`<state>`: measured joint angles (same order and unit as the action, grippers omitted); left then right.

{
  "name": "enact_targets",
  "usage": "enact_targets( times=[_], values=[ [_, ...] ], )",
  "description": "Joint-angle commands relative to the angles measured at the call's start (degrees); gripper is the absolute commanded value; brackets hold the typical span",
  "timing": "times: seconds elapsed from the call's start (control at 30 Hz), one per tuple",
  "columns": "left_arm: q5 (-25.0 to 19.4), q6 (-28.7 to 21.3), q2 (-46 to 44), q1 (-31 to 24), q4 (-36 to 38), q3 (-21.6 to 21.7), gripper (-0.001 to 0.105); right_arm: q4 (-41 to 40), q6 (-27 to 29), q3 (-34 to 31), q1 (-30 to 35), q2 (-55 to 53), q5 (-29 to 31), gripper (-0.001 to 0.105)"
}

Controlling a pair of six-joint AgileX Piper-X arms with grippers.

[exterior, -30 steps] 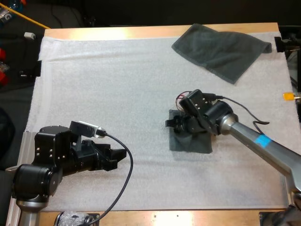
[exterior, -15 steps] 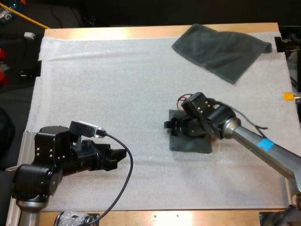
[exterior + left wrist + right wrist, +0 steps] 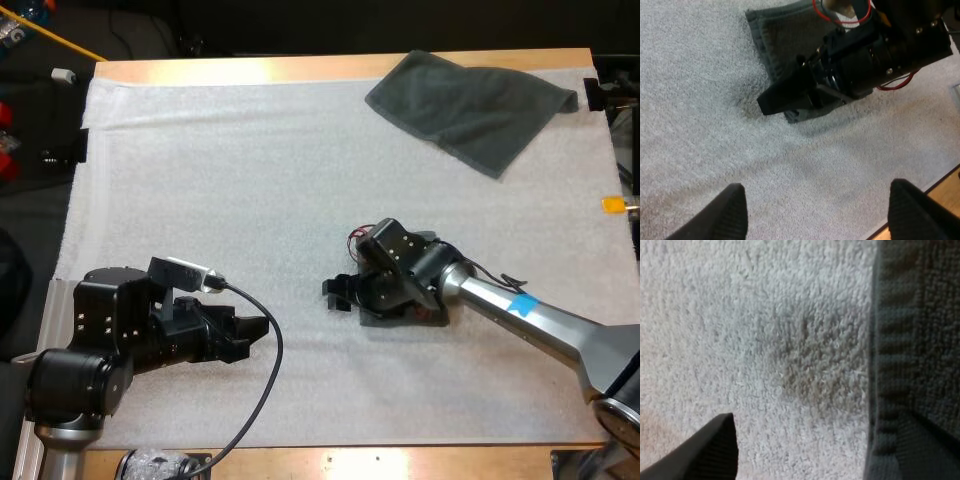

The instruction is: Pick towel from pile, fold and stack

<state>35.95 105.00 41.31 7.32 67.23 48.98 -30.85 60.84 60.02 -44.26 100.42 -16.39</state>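
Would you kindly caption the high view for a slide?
Right gripper at the edge of the folded towel; a second towel lies far right.

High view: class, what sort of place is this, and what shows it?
Probably a robot test bench: left claw and right claw over a white mat on a wooden table, plus a towel.

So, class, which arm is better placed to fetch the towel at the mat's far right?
Right. The loose towel lies on that arm's side, and the right gripper is open at the folded towel's edge. The left gripper sits at the near left, farthest from it.
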Motion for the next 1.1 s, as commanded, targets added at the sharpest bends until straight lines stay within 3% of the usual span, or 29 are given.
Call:
enact_targets(
  times=[0.0,0.2,0.43,0.57,0.87,1.07],
  values=[
    [0.8,0.4,-0.3,0.2,0.2,0.3,0.059,0.1,0.6,0.0,0.1,-0.9,-0.5,0.067],
    [0.8,0.4,-0.3,0.2,0.2,0.3,0.059,-1.0,3.7,0.0,0.1,-6.7,2.5,0.067],
    [0.8,0.1,-0.3,0.2,0.0,0.3,0.059,-10.9,8.8,0.0,0.1,-17.5,13.3,0.067],
    [0.8,0.1,-0.3,0.2,-0.7,0.3,0.059,-16.5,11.4,0.0,0.1,-23.7,16.4,0.067],
    [0.8,0.1,-0.3,0.2,-1.6,-1.0,0.059,-27.1,11.4,0.0,0.1,-39.2,16.4,0.067],
    [0.8,0.1,-0.3,0.2,-2.5,-4.5,0.059,-32.3,10.9,0.0,0.1,-49.6,16.8,0.067]
  ],
)
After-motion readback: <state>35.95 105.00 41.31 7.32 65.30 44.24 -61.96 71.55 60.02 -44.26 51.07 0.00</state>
